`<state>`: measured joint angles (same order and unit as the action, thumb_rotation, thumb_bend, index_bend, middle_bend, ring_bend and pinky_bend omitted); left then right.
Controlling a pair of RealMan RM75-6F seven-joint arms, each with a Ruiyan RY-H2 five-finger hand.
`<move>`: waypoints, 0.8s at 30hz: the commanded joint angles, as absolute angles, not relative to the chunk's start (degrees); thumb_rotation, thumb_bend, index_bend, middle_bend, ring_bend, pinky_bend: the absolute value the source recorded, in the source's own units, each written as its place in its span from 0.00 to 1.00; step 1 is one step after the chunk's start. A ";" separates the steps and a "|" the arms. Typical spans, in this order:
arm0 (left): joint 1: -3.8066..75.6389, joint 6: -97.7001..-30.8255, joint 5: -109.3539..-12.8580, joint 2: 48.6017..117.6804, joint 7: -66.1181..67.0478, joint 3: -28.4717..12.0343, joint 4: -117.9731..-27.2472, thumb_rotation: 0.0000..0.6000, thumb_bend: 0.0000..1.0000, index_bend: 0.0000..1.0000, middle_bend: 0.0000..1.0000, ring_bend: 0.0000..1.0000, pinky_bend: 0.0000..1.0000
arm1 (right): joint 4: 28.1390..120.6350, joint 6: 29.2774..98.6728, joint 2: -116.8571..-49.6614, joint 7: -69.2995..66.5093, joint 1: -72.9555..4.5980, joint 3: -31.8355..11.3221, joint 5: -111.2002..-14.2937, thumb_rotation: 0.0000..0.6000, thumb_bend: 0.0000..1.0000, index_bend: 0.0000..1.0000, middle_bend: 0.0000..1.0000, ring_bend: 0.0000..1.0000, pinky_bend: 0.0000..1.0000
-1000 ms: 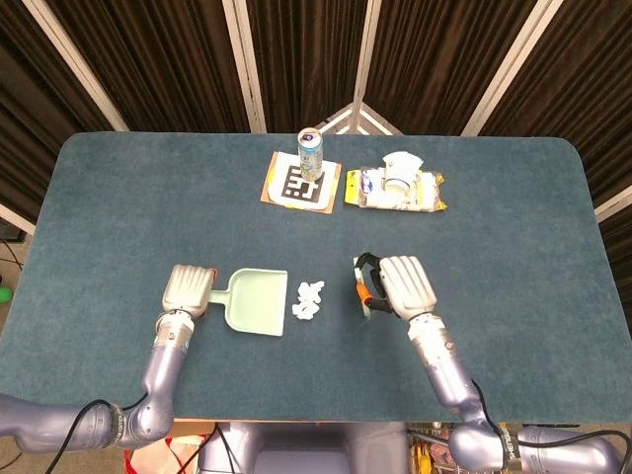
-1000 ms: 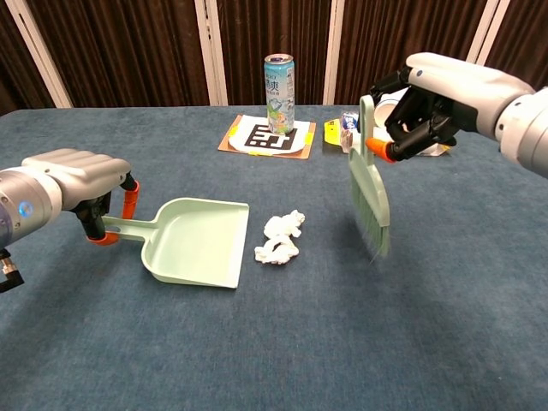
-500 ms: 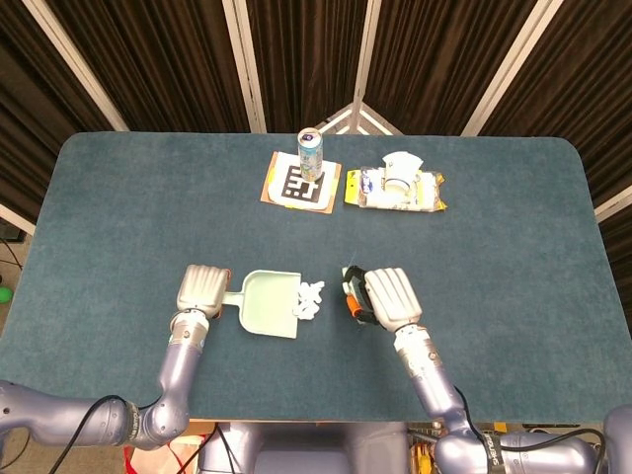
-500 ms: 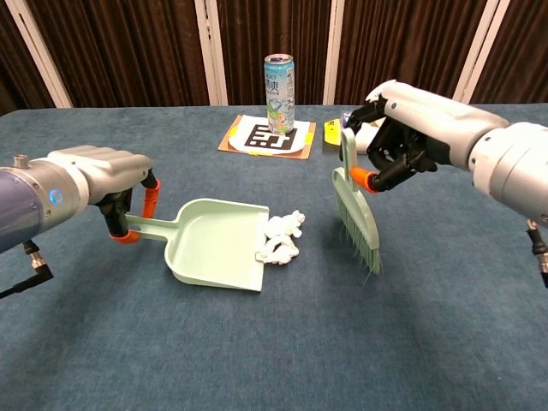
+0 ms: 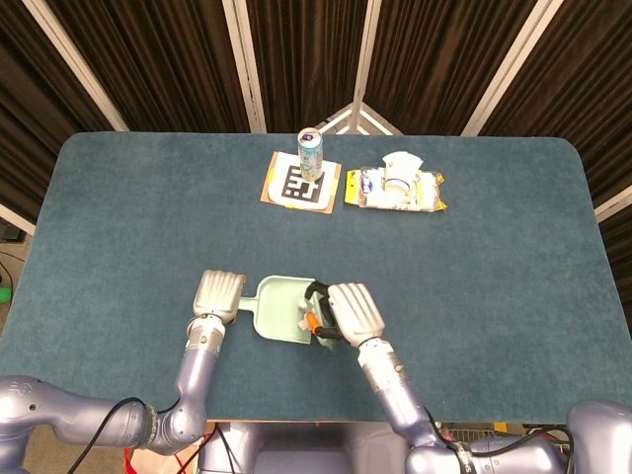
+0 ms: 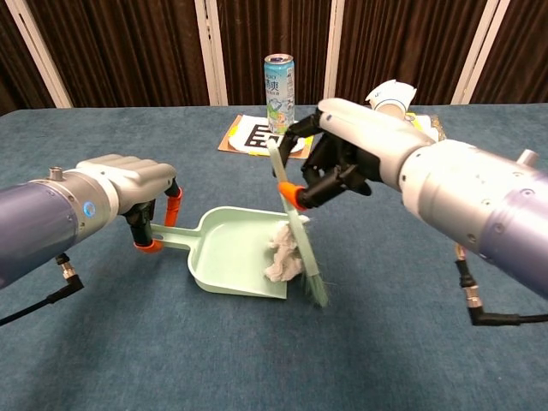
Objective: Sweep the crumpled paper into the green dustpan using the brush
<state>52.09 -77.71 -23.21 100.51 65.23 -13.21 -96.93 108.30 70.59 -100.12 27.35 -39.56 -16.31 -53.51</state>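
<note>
- Your right robot hand point(image 6: 342, 158) grips the pale green brush point(image 6: 301, 248); your left robot hand point(image 6: 141, 193) holds the green plastic dustpan point(image 6: 227, 253) by its handle.
- The white crumpled paper point(image 6: 282, 257) sits at the pan's lip; push it deeper next.

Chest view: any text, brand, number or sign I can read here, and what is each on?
Can: printed characters on its side, too small and blurred to read.
Card under the can: black-and-white square marker, no words.
Packet: printing too small to read.
Dustpan, brush: no text seen.
</note>
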 commanded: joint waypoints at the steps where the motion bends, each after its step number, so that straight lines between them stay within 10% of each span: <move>1: 52.28 -78.12 -23.21 100.82 65.29 -13.23 -97.14 1.00 0.53 0.61 1.00 0.99 1.00 | 111.19 71.44 -102.03 27.04 -40.27 -18.61 -50.16 1.00 0.60 0.81 0.85 0.89 0.87; 15: 52.31 -78.83 -23.09 100.72 64.76 -13.00 -97.88 1.00 0.53 0.61 1.00 0.99 1.00 | 120.09 73.49 -101.01 24.98 -41.70 -25.50 -43.14 1.00 0.60 0.81 0.85 0.89 0.87; 24: 52.14 -79.66 -23.19 100.58 64.28 -12.97 -98.84 1.00 0.53 0.61 1.00 1.00 1.00 | 117.12 76.99 -98.48 27.13 -39.86 -20.00 -47.03 1.00 0.60 0.81 0.85 0.89 0.87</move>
<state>52.15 -79.55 -23.16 100.55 64.27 -12.99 -98.74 118.09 76.31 -98.87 26.74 -40.60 -21.76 -46.03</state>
